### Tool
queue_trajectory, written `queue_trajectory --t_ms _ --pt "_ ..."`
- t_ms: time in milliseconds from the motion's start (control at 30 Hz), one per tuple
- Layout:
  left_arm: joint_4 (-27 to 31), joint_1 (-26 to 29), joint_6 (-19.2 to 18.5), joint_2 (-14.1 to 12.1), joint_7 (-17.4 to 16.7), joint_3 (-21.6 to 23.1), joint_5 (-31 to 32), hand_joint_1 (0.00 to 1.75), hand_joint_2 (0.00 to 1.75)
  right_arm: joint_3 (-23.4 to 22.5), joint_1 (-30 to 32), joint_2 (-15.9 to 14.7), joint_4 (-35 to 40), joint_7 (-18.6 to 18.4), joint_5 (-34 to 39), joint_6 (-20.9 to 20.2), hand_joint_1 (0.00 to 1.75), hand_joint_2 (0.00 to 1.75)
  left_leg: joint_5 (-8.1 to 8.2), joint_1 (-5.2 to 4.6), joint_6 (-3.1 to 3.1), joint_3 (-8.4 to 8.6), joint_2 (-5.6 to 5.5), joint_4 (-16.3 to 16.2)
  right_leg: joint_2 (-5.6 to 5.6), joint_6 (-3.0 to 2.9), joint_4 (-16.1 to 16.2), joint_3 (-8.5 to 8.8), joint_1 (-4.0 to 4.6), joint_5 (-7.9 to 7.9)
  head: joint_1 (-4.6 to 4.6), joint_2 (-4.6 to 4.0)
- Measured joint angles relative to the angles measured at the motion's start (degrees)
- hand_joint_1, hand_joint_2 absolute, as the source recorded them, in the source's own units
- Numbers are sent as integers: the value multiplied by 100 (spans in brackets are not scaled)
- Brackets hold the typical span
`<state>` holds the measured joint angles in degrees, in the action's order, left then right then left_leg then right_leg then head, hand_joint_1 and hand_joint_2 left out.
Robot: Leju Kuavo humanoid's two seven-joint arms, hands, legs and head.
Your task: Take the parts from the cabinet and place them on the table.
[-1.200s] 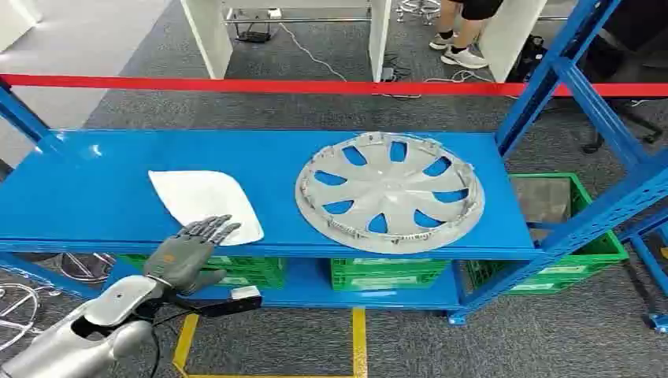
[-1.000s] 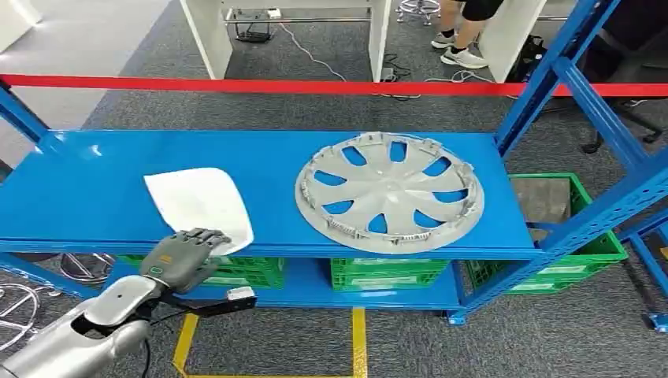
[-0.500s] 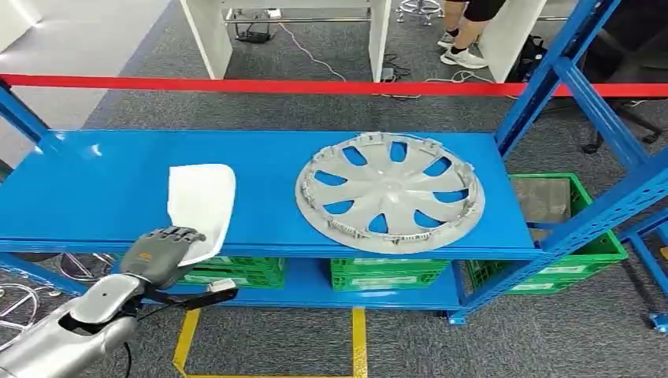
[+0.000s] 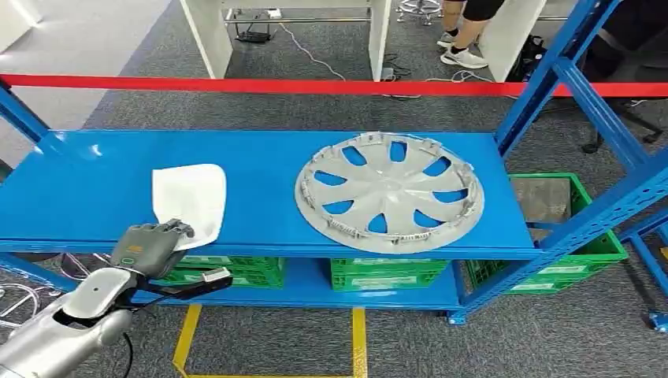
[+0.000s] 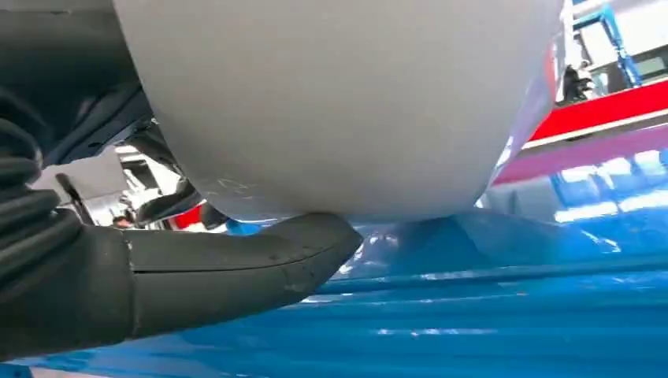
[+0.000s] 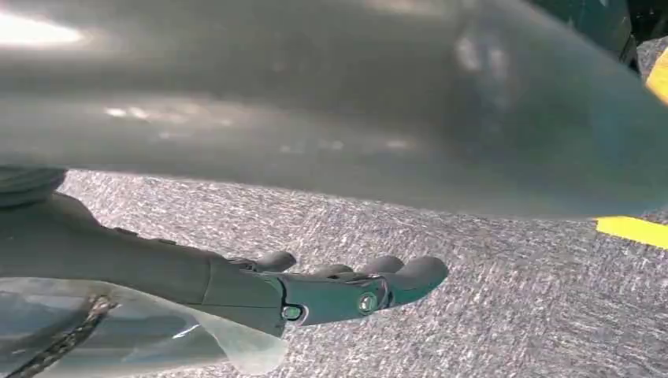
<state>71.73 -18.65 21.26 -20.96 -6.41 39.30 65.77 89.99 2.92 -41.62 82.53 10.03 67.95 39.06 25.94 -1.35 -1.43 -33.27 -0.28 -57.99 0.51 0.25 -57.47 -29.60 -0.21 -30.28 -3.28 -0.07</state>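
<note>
A white curved part (image 4: 191, 195) lies on the blue shelf (image 4: 79, 197), its near edge reaching the shelf's front lip. My left hand (image 4: 146, 246) grips that near edge, fingers curled over the top. In the left wrist view the thumb (image 5: 228, 268) presses under the white part (image 5: 339, 102). A grey wheel cover (image 4: 390, 191) lies flat on the shelf to the right, well apart from the hand. My right hand (image 6: 331, 291) hangs over the carpet with fingers stretched out and nothing in it.
Blue uprights (image 4: 551, 79) frame the shelf's right end. A red strip (image 4: 315, 85) runs across behind it. Green crates (image 4: 386, 274) sit on the lower level. A person's legs (image 4: 465, 31) stand at the back. Yellow floor tape (image 4: 358, 339) marks the carpet.
My left hand curled its fingers over the white part's near edge and drew it left along the shelf front; the part turned as it went. The wheel cover stayed put.
</note>
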Motion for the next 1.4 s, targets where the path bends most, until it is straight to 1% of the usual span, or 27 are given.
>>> queue_trajectory --t_ms 200,300,400,500,533,567,667,700,733,867,900,933,967,1033,1067,1233,1400 --pt "39 -15 192 48 92 -55 -105 175 175 0 -5 0 -20 2 -4 9 0 0 0 0 0 -1 0 0 0 0 0 -1 0 0 0 0" --pt "98 -21 363 81 140 -90 -160 175 175 0 -12 2 -46 9 -15 9 0 0 0 0 0 -1 0 -1 1 0 0 -1 -1 0 0 0" --pt "193 -23 806 111 260 -151 -217 175 175 0 -19 2 -74 50 -13 2 0 0 0 0 0 -1 0 -1 1 0 0 -1 -1 0 0 0" --pt "427 -10 1474 173 488 -271 -238 175 175 0 -20 2 -98 114 15 11 0 0 0 0 0 -2 0 -2 0 0 0 -1 -1 0 0 0" --pt "570 6 1669 195 594 -328 -215 175 175 0 -19 2 -103 144 24 31 0 0 0 0 0 -2 0 -2 1 0 0 -1 -1 0 0 0" --pt "713 36 1767 232 735 -387 -159 175 175 0 -19 2 -107 171 42 48 0 0 1 -1 -1 -2 0 -2 1 0 0 -1 -1 0 2 0" --pt "1360 218 1841 467 1442 -773 20 175 175 2 -12 2 -114 245 81 79 0 0 1 -1 -1 -4 0 -3 1 0 1 -3 -2 0 0 0" --pt "1515 261 1854 545 1566 -888 31 175 175 2 -13 2 -114 251 94 81 0 0 1 -1 -1 -5 0 -3 1 1 1 -4 -2 0 -2 0" --pt "1656 287 1862 614 1641 -981 65 175 175 0 -12 2 -114 258 107 83 0 0 2 -1 -2 -5 0 -2 1 1 1 -3 -2 0 -2 0" --pt "2011 381 1867 756 1674 -1216 74 175 175 2 0 2 -114 262 109 85 0 0 1 -1 -2 -4 1 -2 1 1 1 -4 -2 0 0 0" --pt "2064 404 1869 785 1764 -1253 70 175 175 2 0 2 -114 269 111 85 0 0 1 -1 -2 -3 0 -2 -1 0 1 -3 -2 0 0 0" --pt "2136 448 1869 850 1981 -1323 37 175 175 2 -1 2 -114 286 116 85 0 0 0 -1 -2 -3 0 -2 0 0 1 -3 -1 0 2 0" --pt "2237 501 1869 949 2308 -1438 -4 175 175 2 2 2 -114 306 120 85 0 0 0 -1 -2 -3 1 -2 2 0 0 -3 -1 1 2 0" --pt "2451 606 1869 1135 2840 -1692 -66 175 175 2 11 2 -114 350 122 85 0 0 -1 0 -4 -4 0 -3 0 0 0 -4 -1 1 0 0" --pt "2564 650 1869 1224 3028 -1791 -112 175 175 2 11 2 -114 376 120 85 0 0 -1 -1 -4 -4 0 -2 -1 0 0 -3 -1 1 0 0" --pt "3176 798 1869 1618 3745 -2317 -431 175 175 2 18 2 -114 474 79 85 0 0 1 -1 -5 -6 2 -2 6 0 1 -4 -1 0 0 0" --pt "3473 998 1869 1928 4208 -2914 -658 175 175 2 22 2 -114 483 17 85 0 0 0 -1 -5 -5 1 -2 2 0 1 -4 -1 0 0 0"
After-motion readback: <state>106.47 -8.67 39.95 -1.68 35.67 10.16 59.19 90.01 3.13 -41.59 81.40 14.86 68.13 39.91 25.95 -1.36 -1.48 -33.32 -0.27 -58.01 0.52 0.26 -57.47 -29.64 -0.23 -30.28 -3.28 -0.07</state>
